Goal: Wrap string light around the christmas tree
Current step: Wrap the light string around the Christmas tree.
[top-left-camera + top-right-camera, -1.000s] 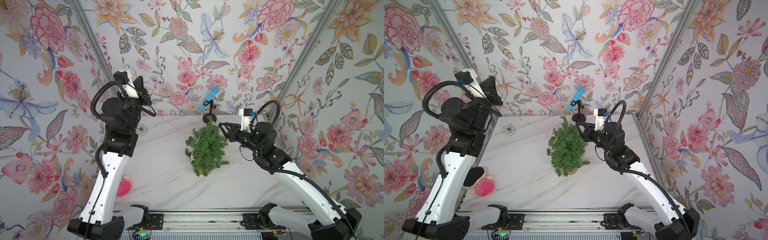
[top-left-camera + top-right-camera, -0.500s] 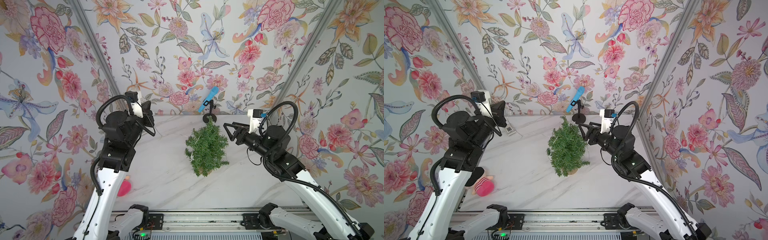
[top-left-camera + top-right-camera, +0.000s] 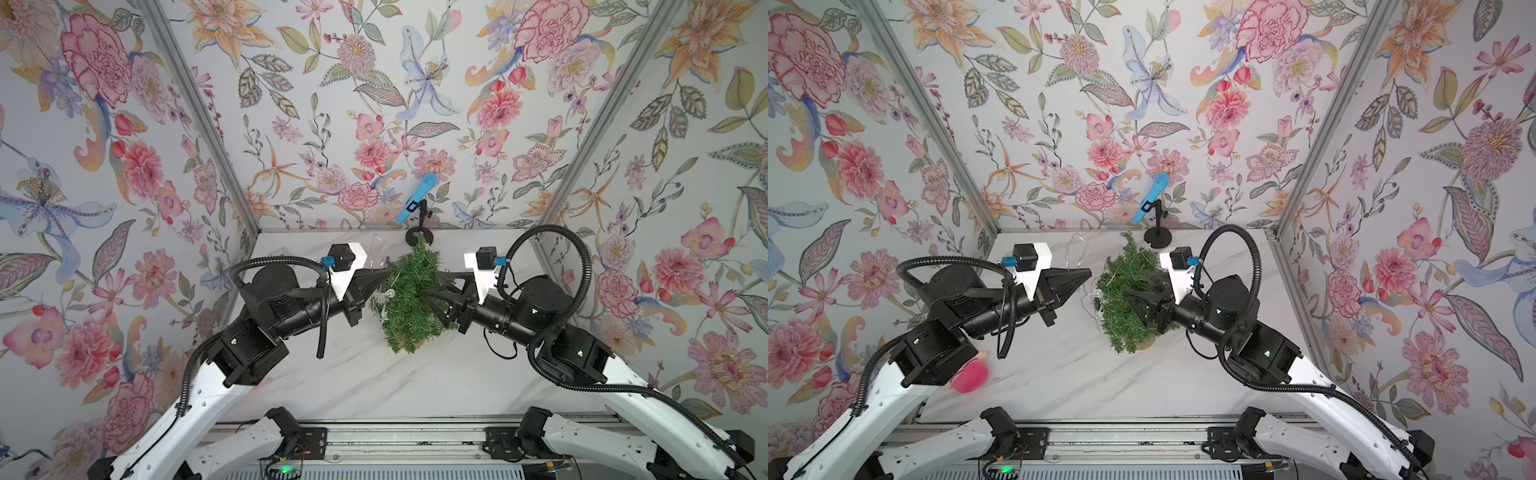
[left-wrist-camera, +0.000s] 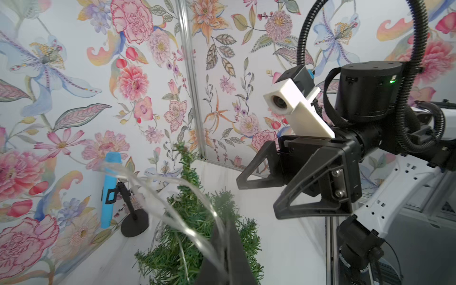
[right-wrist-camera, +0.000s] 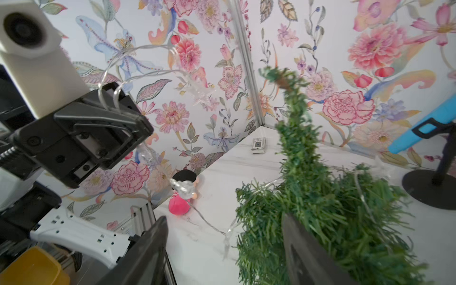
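Left wrist view: the left gripper (image 4: 225, 237) is clamped shut on several strands of the string light (image 4: 197, 234), which rise from its fingertips in loose loops. In a top view a pink doll (image 3: 971, 377) lies at the far left of the marble table top (image 3: 1059, 374), beside the left arm and well apart from the work. In both top views the closed left gripper sits just beside the upper left flank of the christmas tree (image 3: 409, 311). The tree stands upright at the centre rear of the table, directly in front of a blue microphone (image 3: 417, 199) on a black stand (image 3: 419, 237).

Part of the string light is already draped on the tree. The right wrist view shows wire across the lower branches and one run trailing down to the table on the tree's left side. The right gripper (image 3: 430, 284) is at the tree's right flank, jaws apart and holding nothing. Its fingers overlap the foliage, and contact with the branches cannot be confirmed.

Step in hand, as judged: one wrap pass, at the hand-over point. The next move calls for three actions:
1. Carry the held strands round the tree to the right gripper.
2. Close that gripper on wire only, not needles.
3. Release the left gripper.

Keep slack in the wire, because a taut wire could tip the tree.
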Controlling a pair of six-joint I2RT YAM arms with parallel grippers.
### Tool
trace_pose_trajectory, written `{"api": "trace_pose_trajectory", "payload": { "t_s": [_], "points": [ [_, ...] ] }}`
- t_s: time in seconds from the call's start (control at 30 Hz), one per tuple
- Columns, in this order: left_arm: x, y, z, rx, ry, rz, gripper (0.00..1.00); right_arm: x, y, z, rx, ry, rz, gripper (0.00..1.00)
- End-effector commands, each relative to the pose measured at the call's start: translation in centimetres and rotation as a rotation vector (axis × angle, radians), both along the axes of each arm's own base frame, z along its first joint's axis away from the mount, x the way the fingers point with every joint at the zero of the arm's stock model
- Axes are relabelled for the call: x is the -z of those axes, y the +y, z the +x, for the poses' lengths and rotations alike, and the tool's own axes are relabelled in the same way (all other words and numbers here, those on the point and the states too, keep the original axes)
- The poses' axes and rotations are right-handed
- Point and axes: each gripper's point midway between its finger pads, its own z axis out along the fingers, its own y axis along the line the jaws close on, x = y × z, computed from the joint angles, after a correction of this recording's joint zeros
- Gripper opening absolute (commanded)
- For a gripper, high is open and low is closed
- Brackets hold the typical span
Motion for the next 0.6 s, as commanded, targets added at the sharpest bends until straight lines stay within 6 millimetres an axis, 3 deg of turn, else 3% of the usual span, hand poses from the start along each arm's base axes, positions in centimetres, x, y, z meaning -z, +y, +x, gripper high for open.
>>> {"api": "trace_pose_trajectory", "payload": {
  "t_s": [0.0,0.1,0.37,0.57],
  "points": [
    [0.2,-1.7,-1.1,0.053,-0.025,-0.002,0.0,0.5,1.2,-1.6,-0.061,-0.1,-0.046,0.72],
    [-0.6,-3.2,-2.7,0.135,-0.045,-0.041,0.0,1.4,2.1,-1.8,-0.054,-0.117,-0.072,0.72],
    [-3.3,-4.6,-5.6,0.245,-0.071,-0.182,0.0,1.4,1.3,-1.8,-0.016,-0.136,-0.014,0.69],
    [-2.3,-7.7,-6.3,0.29,-0.052,-0.137,0.0,1.1,-0.7,-2.9,-0.013,-0.156,0.008,0.69]
  ]
}}
